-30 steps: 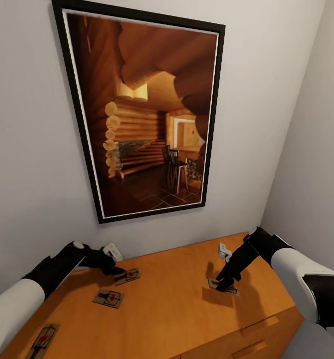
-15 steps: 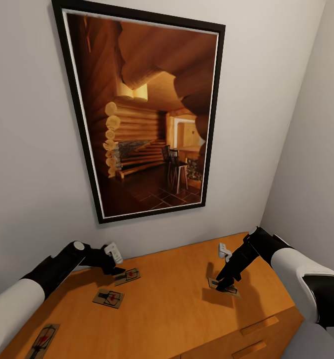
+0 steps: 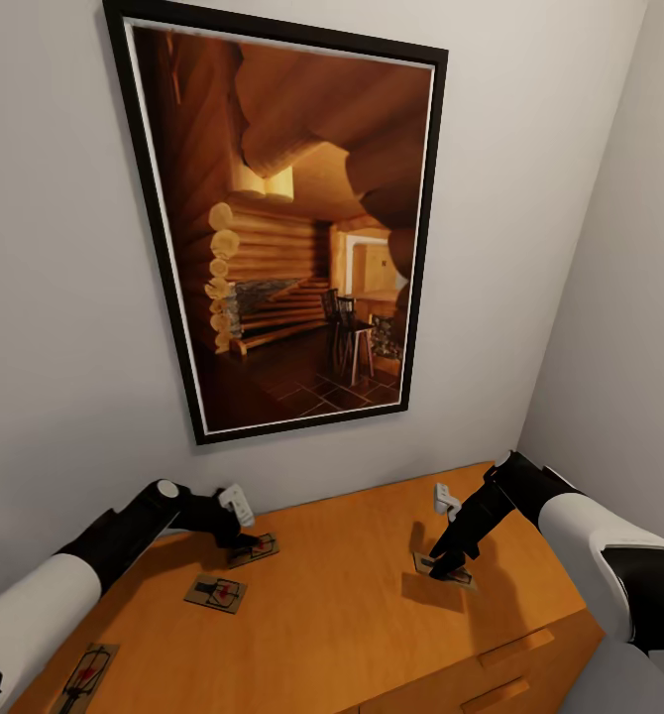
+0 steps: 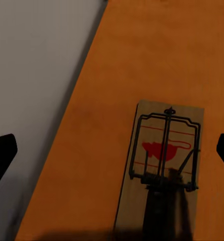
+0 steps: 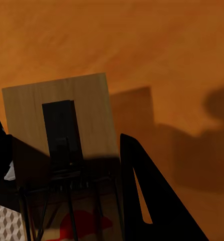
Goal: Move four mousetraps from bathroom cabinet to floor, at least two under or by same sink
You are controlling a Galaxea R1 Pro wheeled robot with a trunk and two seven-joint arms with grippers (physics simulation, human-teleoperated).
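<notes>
On the orange-brown cabinet point(image 3: 352, 615) top lie several mousetraps. My left gripper point(image 3: 241, 539) hovers low over the back-left mousetrap point(image 3: 255, 548), open; in the left wrist view its dark fingertips point(image 4: 2, 155) stand far apart with this mousetrap point(image 4: 164, 160) lying flat between and ahead of them. Two more mousetraps point(image 3: 216, 592) point(image 3: 84, 678) lie nearer the cabinet's front left. My right gripper point(image 3: 447, 567) points down at the right of the top, shut on the fourth mousetrap point(image 3: 463, 578). In the right wrist view that mousetrap point(image 5: 57, 120) sits between the fingers point(image 5: 147, 201), casting a shadow on the wood.
A large framed picture point(image 3: 282, 228) of a log cabin room hangs on the wall behind the cabinet. A second wall point(image 3: 619, 317) closes the corner on the right. Drawer handles point(image 3: 515, 645) show on the cabinet front at the lower right.
My left arm has reached a little to the right, bringing its gripper closer over the back-left mousetrap. The right arm and its mousetrap have stayed still.
</notes>
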